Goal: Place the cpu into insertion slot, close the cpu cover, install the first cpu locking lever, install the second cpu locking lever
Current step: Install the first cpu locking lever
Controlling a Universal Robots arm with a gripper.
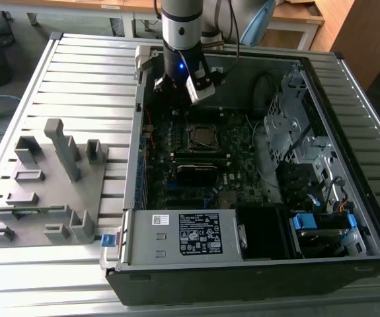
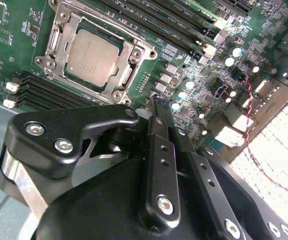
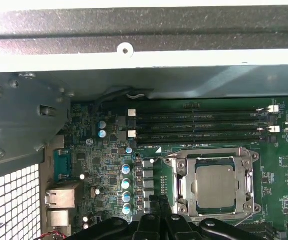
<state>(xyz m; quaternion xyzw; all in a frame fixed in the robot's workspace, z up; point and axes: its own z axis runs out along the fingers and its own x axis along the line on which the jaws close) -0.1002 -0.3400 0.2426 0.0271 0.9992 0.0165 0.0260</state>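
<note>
The cpu (image 2: 93,52) lay flat inside the slot (image 2: 47,62) on the green board. The end effector (image 2: 152,102) was narrow and empty, near the slot. A sideways slip could perhaps scrape the small capacitors (image 2: 184,95) beside it.

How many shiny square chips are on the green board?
1. In the first wrist view, the cpu sits inside the silvery cpu cover on the green motherboard. More could be hidden under other parts.
</note>
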